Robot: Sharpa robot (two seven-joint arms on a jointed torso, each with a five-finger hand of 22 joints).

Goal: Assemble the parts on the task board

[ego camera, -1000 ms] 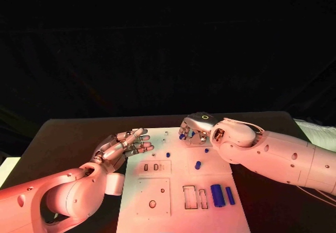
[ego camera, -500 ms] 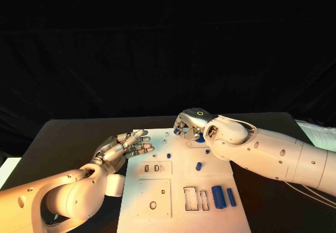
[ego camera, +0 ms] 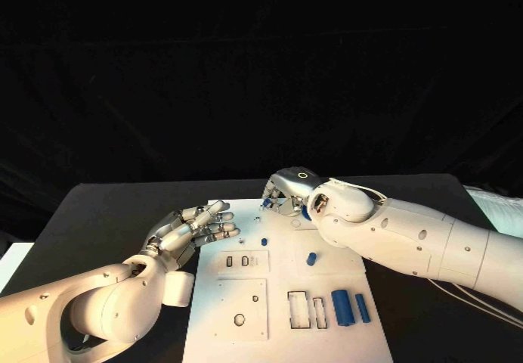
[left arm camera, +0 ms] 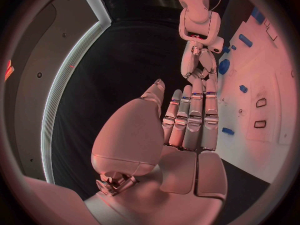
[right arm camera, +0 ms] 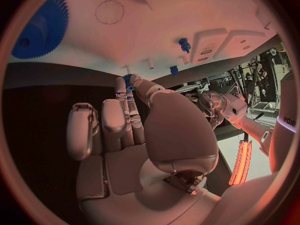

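Observation:
The white task board lies lengthwise in the middle of the black table. My right hand hovers over its far end, thumb and a finger pinching a small blue part. A blue gear lies flat on the board beside that hand. My left hand is held at the board's left edge, fingers straight and apart, holding nothing. Two small blue pegs sit mid-board. Two larger blue cylinders lie near the right edge.
Rectangular slots and round holes are cut into the near half of the board. My right forearm crosses the table's right side. Bare black table spreads to the left of the board.
My right hand has shifted left across the board's far end, carrying the small blue part. The left hand has stayed where it was.

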